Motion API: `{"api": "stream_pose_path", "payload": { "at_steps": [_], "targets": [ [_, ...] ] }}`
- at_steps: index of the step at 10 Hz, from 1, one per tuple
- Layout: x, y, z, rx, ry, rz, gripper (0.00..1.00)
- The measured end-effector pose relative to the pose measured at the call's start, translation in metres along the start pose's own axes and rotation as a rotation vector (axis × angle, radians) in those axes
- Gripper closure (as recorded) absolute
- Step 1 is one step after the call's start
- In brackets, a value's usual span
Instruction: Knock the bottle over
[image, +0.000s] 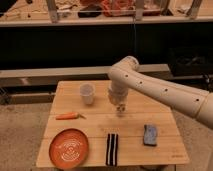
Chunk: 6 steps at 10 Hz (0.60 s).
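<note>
My gripper (119, 104) points straight down over the middle of the wooden table (100, 125), just right of the white cup (87, 93). The pale arm reaches in from the right. At the gripper's tip a small pale stub with a dark mark shows. I cannot tell whether it is part of the gripper or a separate thing such as the bottle, whether the gripper touches anything there, or how high above the table it is.
An orange carrot (67, 116) lies at the left. An orange plate (69, 148) sits at the front left, with a black-and-white striped object (112, 149) beside it. A blue-grey sponge (149, 135) lies at the front right. Dark shelving runs behind the table.
</note>
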Motion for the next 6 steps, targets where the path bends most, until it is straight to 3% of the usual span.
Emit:
{"api": "stream_pose_path", "payload": {
  "at_steps": [6],
  "targets": [
    [-0.0007, 0.0001, -0.0006, -0.001, 0.000, -0.015, 0.97]
  ]
}}
